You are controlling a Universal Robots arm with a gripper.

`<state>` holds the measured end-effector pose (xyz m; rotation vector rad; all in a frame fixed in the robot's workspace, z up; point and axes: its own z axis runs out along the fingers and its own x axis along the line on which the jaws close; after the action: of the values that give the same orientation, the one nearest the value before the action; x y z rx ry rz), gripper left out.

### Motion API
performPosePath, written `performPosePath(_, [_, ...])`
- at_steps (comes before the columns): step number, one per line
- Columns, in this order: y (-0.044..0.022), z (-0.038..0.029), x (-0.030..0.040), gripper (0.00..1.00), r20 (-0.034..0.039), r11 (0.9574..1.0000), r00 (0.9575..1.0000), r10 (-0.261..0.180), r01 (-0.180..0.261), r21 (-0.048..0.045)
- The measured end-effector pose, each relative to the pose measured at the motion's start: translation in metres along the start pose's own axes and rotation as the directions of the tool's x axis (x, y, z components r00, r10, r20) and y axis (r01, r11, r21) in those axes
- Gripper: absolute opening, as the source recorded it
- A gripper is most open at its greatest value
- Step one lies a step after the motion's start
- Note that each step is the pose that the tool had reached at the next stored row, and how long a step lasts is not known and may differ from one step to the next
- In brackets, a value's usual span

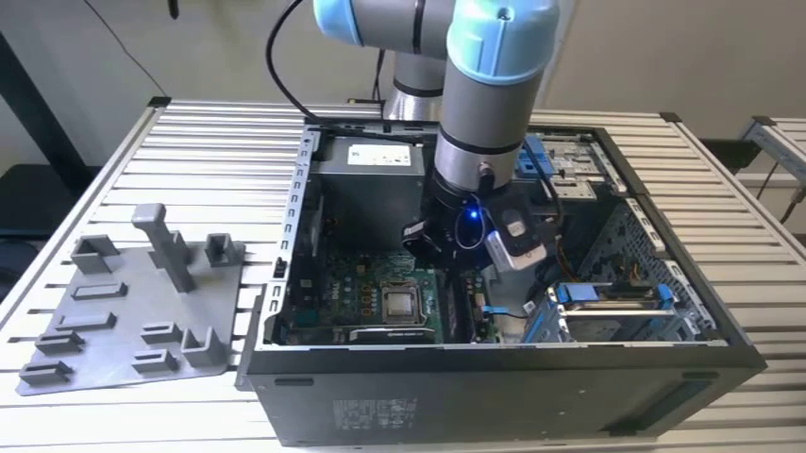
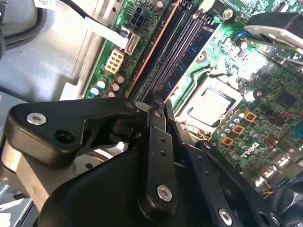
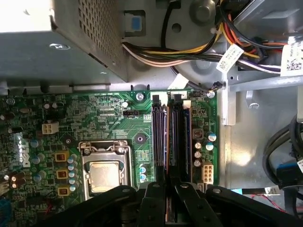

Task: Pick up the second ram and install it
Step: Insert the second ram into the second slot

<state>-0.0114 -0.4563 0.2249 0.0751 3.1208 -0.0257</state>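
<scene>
The arm is seen in the exterior view reaching down into an open computer case (image 1: 504, 377) that rests on a slatted tabletop (image 1: 214, 142), with the gripper (image 1: 444, 247) lowered over the green motherboard (image 1: 365, 283). A grey plastic fixture (image 1: 132, 311) lies on the tabletop toward the exterior view's left, well apart from the case.

In both wrist views the fingers (image 2: 158, 142) are drawn close together, almost shut, directly over the row of long black memory slots (image 3: 173, 137) beside the processor socket (image 3: 104, 168). A thin dark strip is seen edge-on between the fingertips (image 3: 166, 189), which appears to be the second ram (image 2: 163, 111) (only a narrow sliver of it is visible). Its lower edge sits in line with the slots and very near or touching one of them; whether it is seated cannot be told.

In the first wrist view a metal power supply box (image 3: 57, 42) and a bundle of coloured cables (image 3: 189, 47) are seen beyond the motherboard's edge.
</scene>
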Motion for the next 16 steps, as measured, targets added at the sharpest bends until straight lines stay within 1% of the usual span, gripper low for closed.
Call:
performPosePath(4, [-0.0012,0.0007,-0.0001,0.14,0.0003,0.9998,0.9998,-0.018,0.018,-0.0003])
performPosePath(7, [-0.0013,0.0007,-0.0001,0.14,0.0003,0.9998,0.9998,-0.018,0.018,0.0011])
performPosePath(16, [-0.0023,0.0015,-0.0007,0.14,0.0001,0.9998,0.9998,-0.018,0.018,0.0012])
